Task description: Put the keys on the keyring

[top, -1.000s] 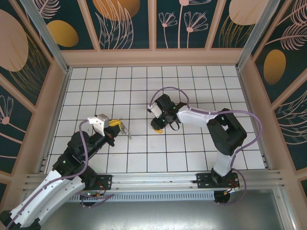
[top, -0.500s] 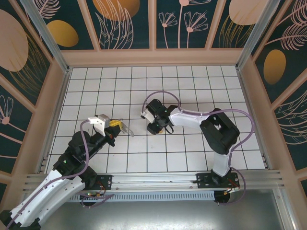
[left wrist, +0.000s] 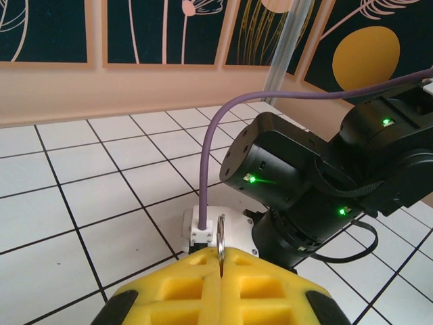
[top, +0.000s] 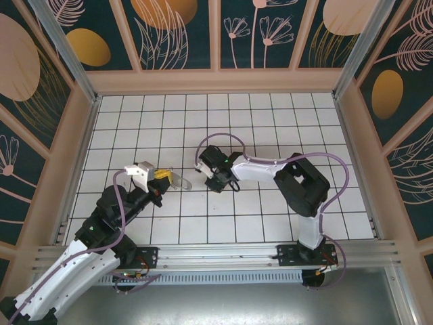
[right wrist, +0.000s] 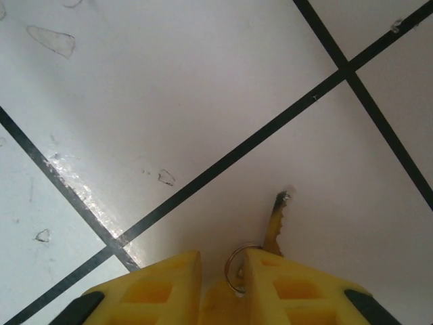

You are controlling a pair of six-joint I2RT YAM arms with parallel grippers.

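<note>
Two grippers, near each other above the tiled tabletop (top: 270, 223). Left gripper (left wrist: 220, 258) pressed together on the keyring (left wrist: 220, 237), a thin wire loop standing edge-on above the yellow fingertips. Right gripper (right wrist: 223, 264) just beside the keyring, part open around the yellow head of a key (right wrist: 276, 227), with the toothed blade and small loop (right wrist: 237, 267) protruding. Both pieces judged light, stiff and slippery; best held by the plastic head, leaving the small loop free for threading.
</note>
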